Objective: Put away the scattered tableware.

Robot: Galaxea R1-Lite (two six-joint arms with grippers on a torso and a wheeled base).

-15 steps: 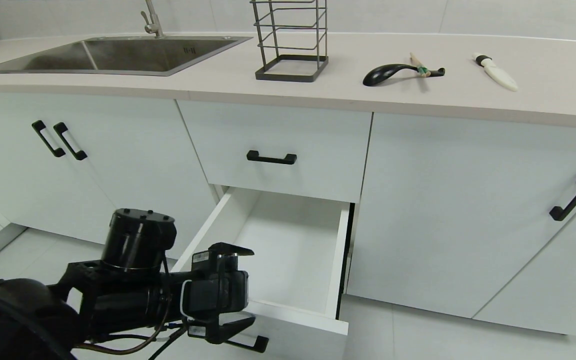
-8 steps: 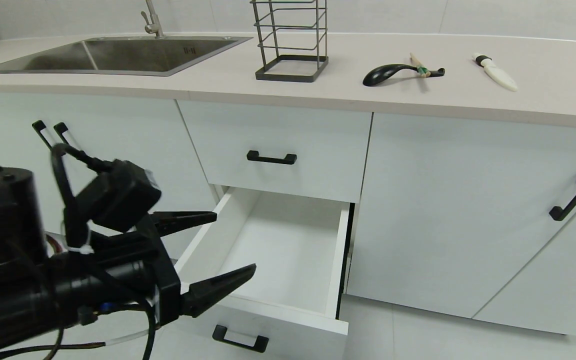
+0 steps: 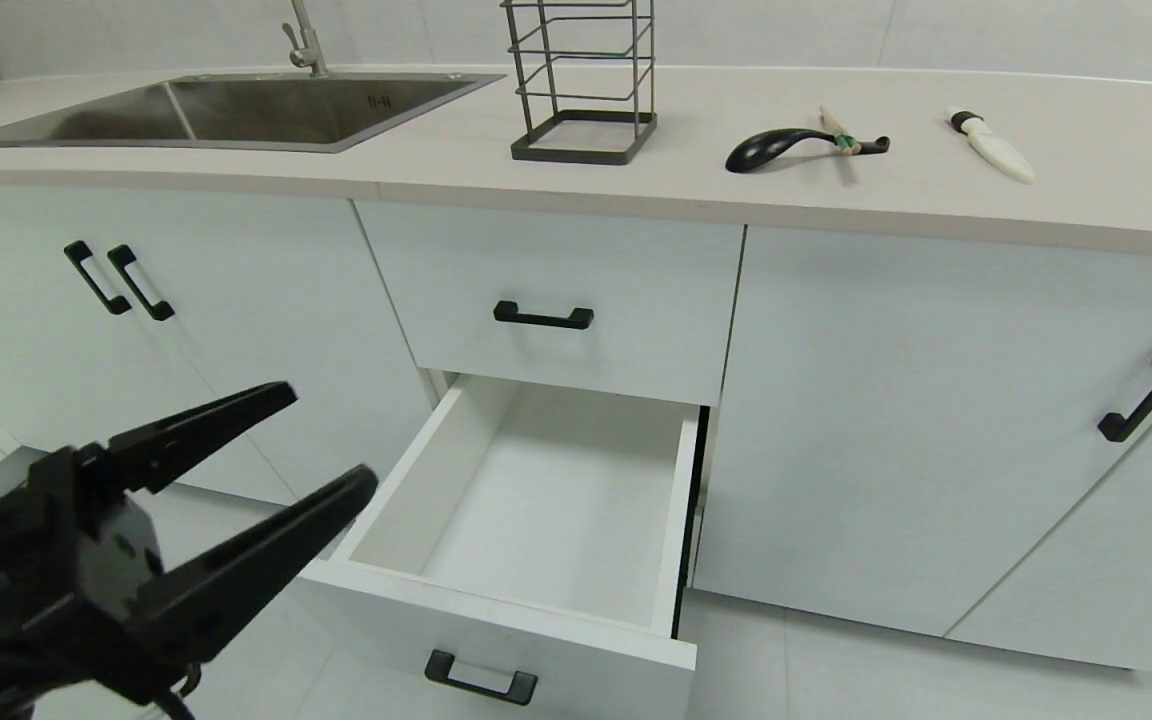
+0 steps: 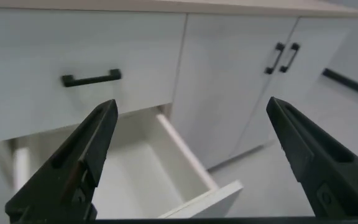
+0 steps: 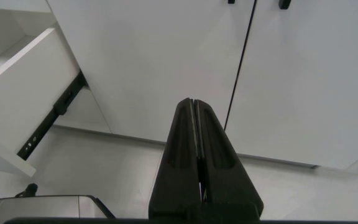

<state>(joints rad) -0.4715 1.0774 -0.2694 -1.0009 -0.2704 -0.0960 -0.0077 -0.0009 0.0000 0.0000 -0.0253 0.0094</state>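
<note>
On the counter lie a black spoon, a wooden stick with a green band across its handle, and a white knife. Below the counter's middle, the lower drawer stands pulled out with nothing in it; it is also the drawer in the left wrist view. My left gripper hangs open and holds nothing, to the left of the drawer and clear of it; the left gripper spreads wide in its own view. My right gripper is shut on nothing, low before the cabinet doors.
A dark wire rack stands on the counter right of the sink. The upper drawer is closed, with a black handle. Closed cabinet doors flank the drawers. The open drawer's front juts out over the floor.
My left gripper has drawn back from the drawer front, risen and swung left, ending open beside the drawer. The drawer stays pulled out. The items on the counter have not moved.
</note>
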